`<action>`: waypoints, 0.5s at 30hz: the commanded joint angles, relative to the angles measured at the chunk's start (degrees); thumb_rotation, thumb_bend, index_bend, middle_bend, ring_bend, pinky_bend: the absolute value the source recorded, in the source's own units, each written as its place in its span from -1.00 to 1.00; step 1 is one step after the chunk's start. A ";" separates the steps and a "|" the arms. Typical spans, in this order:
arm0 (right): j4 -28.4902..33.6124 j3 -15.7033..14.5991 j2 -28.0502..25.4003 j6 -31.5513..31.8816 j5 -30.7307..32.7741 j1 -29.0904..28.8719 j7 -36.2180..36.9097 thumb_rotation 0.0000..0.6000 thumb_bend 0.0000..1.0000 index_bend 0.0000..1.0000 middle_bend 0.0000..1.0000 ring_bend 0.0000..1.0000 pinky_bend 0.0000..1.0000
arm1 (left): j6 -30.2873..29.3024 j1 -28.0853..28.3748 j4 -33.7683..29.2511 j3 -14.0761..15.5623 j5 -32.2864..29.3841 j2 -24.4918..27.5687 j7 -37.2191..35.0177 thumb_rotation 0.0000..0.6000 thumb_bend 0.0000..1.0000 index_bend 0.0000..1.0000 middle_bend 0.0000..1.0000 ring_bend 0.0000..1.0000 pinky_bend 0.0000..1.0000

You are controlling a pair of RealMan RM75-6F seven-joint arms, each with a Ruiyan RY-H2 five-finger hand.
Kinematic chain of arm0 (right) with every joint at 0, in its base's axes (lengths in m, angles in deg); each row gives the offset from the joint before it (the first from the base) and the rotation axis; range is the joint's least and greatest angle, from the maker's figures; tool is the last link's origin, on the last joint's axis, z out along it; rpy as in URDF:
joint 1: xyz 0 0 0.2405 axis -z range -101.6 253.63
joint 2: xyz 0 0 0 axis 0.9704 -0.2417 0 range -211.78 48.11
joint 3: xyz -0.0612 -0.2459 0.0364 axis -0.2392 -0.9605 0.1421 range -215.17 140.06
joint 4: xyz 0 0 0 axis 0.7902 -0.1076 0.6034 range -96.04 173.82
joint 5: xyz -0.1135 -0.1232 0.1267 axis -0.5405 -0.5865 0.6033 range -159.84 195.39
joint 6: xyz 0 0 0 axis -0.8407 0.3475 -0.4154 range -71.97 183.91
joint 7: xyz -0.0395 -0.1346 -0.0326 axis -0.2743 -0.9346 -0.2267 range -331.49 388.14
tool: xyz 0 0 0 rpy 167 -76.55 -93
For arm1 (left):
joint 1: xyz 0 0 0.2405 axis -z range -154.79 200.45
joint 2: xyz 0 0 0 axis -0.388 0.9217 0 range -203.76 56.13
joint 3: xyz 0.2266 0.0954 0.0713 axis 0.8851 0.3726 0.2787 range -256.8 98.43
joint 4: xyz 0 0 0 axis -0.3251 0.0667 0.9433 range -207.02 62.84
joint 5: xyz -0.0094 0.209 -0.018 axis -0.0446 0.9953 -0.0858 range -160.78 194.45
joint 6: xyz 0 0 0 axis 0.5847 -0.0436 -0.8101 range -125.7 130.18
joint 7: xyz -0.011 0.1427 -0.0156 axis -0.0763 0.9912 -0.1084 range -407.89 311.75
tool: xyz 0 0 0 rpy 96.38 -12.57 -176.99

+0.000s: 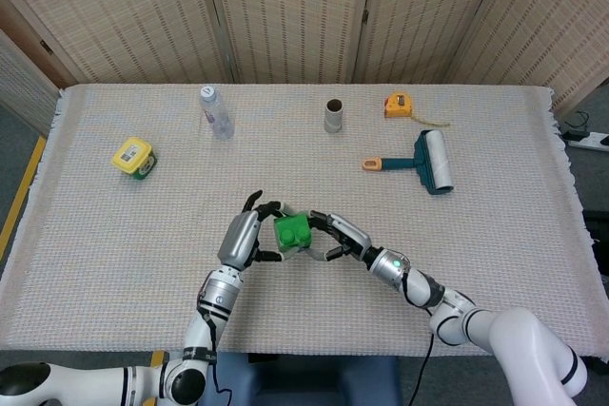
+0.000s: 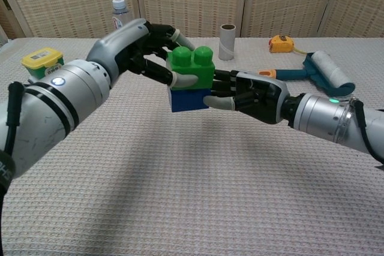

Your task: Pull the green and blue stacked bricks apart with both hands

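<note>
Step in hand: separating the stack. Best done by a firm, steady counter-pull, green up and blue down, without twisting.

Green studded plastic brick point(image 2: 192, 69): seated on the blue plastic brick point(image 2: 187, 99), both held above the woven tabletop point(image 2: 180, 196). Left hand point(image 2: 153, 49) grips the green brick from its side; right hand point(image 2: 249, 95) grasps the blue brick opposite, fingers point(image 2: 216, 101) touching its face.

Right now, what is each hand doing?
Left hand: grips the green brick.
Right hand: grips the blue brick.
</note>
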 commanded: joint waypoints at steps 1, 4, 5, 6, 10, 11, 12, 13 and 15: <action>0.19 0.21 0.08 -0.38 0.29 0.16 -0.90 1.00 -0.09 0.55 -0.09 -0.37 -1.00 | -0.03 0.04 0.00 -0.18 0.13 0.09 -0.27 1.00 -0.03 0.50 0.77 -0.25 -1.00; 0.06 0.29 0.28 -0.92 0.56 0.32 -1.72 1.00 -0.08 0.60 -0.06 -0.35 -1.00 | -0.09 0.06 -0.05 -0.43 0.23 0.18 -0.67 1.00 -0.04 0.50 0.77 -0.24 -1.00; -0.05 0.28 0.36 -1.15 0.64 0.39 -1.98 1.00 -0.08 0.60 -0.06 -0.34 -1.00 | -0.12 0.08 -0.07 -0.50 0.28 0.22 -0.76 1.00 -0.04 0.50 0.77 -0.24 -1.00; -0.23 0.18 0.48 -1.51 0.73 0.50 -2.26 1.00 -0.08 0.60 -0.06 -0.34 -1.00 | -0.19 0.11 -0.16 -0.62 0.41 0.25 -0.90 1.00 -0.04 0.50 0.77 -0.24 -1.00; -1.16 -0.30 0.98 -2.41 0.91 1.12 -2.80 1.00 -0.08 0.60 -0.06 -0.35 -1.00 | -0.63 0.30 -0.57 -1.27 1.04 0.34 -1.41 1.00 -0.03 0.50 0.77 -0.24 -1.00; -1.38 -0.33 1.07 -2.47 0.95 1.24 -2.80 1.00 -0.08 0.60 -0.06 -0.35 -1.00 | -0.75 0.34 -0.64 -1.41 1.18 0.35 -1.52 1.00 -0.03 0.50 0.77 -0.24 -1.00; -1.63 -0.35 1.15 -2.46 0.95 1.38 -2.83 1.00 -0.08 0.60 -0.06 -0.35 -1.00 | -0.94 0.38 -0.67 -1.56 1.40 0.37 -1.66 1.00 -0.03 0.50 0.77 -0.24 -1.00; -1.74 -0.43 1.10 -2.38 0.83 1.42 -2.78 1.00 -0.08 0.60 -0.06 -0.35 -1.00 | -1.04 0.38 -0.64 -1.59 1.60 0.44 -1.75 1.00 -0.03 0.50 0.77 -0.24 -1.00; -1.64 -0.78 0.59 -1.97 0.33 1.49 -2.23 1.00 -0.08 0.60 -0.06 -0.35 -1.00 | -1.15 0.17 -0.67 -1.40 2.25 0.77 -2.56 1.00 -0.03 0.50 0.77 -0.24 -1.00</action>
